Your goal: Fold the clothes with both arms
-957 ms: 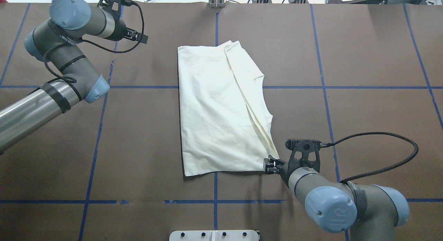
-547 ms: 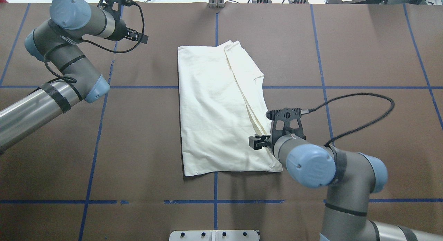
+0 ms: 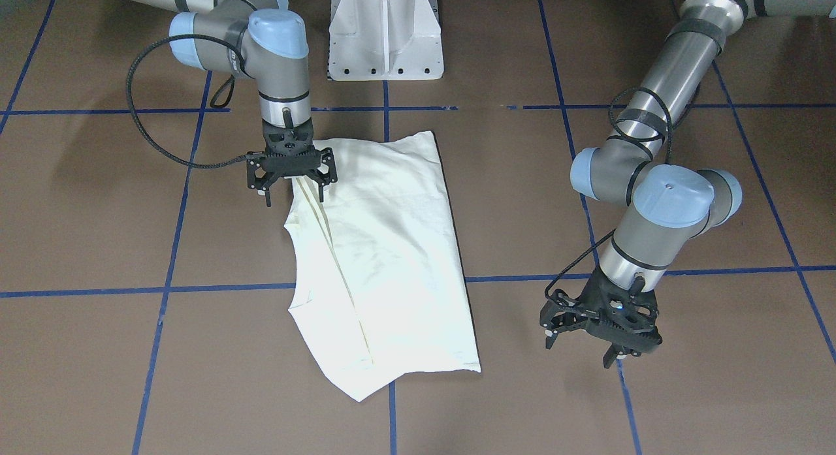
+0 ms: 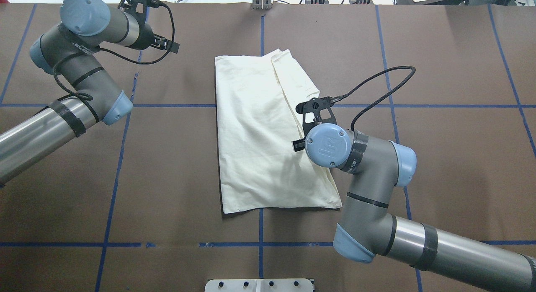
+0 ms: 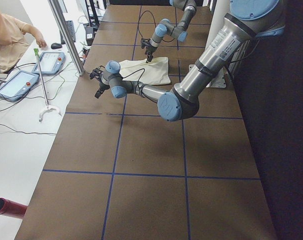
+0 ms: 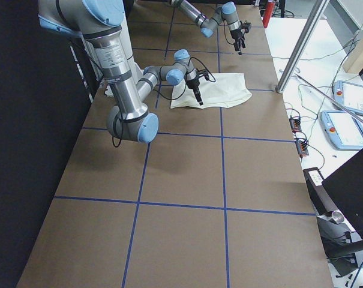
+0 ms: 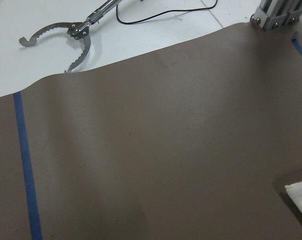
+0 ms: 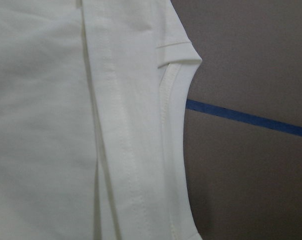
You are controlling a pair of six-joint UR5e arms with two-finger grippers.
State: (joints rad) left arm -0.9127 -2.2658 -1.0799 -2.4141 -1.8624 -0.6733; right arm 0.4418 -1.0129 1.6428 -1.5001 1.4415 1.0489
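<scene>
Now, plain cream T-shirt (image 4: 255,133), right fingers (image 3: 322,183) spread

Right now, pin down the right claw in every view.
Front-facing: right claw upper left, over the shirt edge.
Overhead: claw centre, mostly hidden.
Exterior left: claw far, top centre.
Exterior right: claw upper middle, by shirt.
Left wrist: absent.
Right wrist: absent; shirt only.
Landmark: the shirt.

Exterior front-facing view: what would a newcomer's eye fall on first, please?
First comes the cream shirt, which lies folded lengthwise in the middle of the brown table. Next is the right gripper, open and poised over the shirt's folded edge, at the end nearer the robot. The left gripper hangs open over bare table, apart from the shirt.
</scene>
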